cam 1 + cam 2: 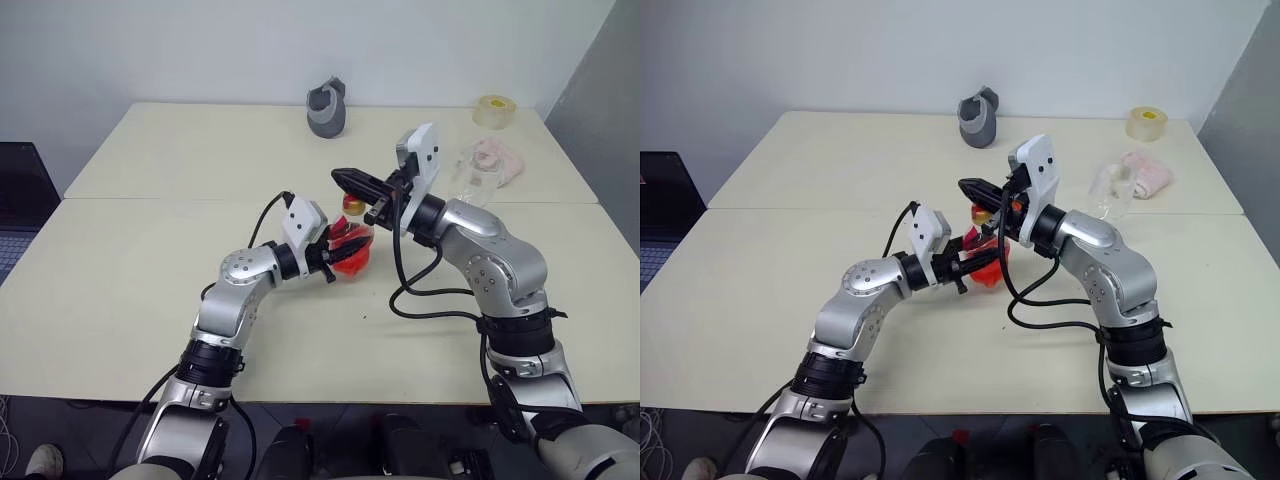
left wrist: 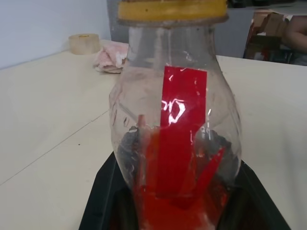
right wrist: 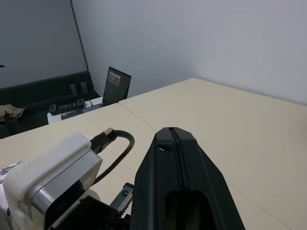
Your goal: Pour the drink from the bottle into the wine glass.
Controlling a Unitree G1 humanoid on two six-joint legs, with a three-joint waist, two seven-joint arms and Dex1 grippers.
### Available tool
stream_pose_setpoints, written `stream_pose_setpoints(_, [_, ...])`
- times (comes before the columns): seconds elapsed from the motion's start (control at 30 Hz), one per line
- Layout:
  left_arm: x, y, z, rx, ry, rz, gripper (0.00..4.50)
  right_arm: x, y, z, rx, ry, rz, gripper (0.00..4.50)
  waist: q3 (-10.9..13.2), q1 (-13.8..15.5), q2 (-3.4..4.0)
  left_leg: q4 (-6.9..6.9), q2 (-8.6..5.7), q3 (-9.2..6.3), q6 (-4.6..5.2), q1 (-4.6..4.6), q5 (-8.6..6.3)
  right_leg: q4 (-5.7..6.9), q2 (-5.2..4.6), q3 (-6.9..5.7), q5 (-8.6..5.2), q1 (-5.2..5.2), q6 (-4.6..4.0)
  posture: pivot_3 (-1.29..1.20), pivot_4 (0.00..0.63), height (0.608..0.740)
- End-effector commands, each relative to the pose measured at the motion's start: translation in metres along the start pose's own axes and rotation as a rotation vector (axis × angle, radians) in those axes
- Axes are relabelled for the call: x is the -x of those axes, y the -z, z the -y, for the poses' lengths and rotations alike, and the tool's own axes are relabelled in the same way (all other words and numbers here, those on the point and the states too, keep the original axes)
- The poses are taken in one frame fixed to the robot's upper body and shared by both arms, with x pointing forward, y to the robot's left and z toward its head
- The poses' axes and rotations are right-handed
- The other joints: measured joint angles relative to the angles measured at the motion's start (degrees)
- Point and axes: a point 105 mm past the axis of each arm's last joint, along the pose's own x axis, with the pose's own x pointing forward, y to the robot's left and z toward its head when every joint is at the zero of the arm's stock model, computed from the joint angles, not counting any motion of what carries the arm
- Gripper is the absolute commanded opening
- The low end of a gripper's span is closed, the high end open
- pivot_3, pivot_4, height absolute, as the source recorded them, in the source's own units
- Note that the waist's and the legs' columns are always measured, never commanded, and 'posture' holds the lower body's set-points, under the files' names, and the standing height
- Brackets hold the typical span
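Observation:
My left gripper (image 1: pixel 343 250) is shut on the lower body of the bottle (image 2: pixel 175 110), a small clear one with a red label and a yellow cap (image 1: pixel 353 205), held well above the table. The red drink (image 2: pixel 172 211) fills its lower part. My right gripper (image 1: pixel 343 178) is shut with nothing between its fingers; in the right wrist view the black fingers (image 3: pixel 175 158) lie pressed together. It hovers just above and behind the cap. The wine glass (image 1: pixel 476 176) stands upright to the right, beyond my right forearm.
A pink cloth (image 1: pixel 499 156) lies behind the glass, with a tape roll (image 1: pixel 493 110) at the far right corner. A grey cup-like object (image 1: pixel 327 108) stands at the back middle. A dark laptop (image 1: pixel 20 190) sits off the table's left side.

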Motion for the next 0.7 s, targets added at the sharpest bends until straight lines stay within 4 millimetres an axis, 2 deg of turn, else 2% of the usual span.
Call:
stream_pose_setpoints(0.03, [0.000,-0.023,0.002,-0.051,0.004,0.072,1.31,-0.001,-0.018,-0.006,0.017,-0.061,0.052,0.56,0.00,0.01,0.00,0.00,0.00,0.00,0.00,0.00,0.00,0.00,0.00,0.00,0.00,0.00,0.00,0.00,0.150,0.740])
stream_pose_setpoints(0.4, [-0.001,-0.024,0.002,-0.047,-0.001,0.078,1.31,0.003,-0.007,0.001,0.033,-0.029,-0.009,4.27,0.00,0.02,0.00,0.00,0.00,0.00,0.00,0.00,0.00,-0.01,0.00,0.00,0.00,0.00,0.00,0.00,0.150,0.740])
stream_pose_setpoints(0.7, [-0.002,-0.025,0.000,-0.051,0.006,0.081,1.31,0.006,-0.002,0.003,0.025,-0.016,-0.019,4.27,0.00,0.03,0.00,0.00,0.00,0.00,0.00,-0.01,0.00,-0.01,0.00,0.00,0.00,0.00,0.00,0.00,0.150,0.740])
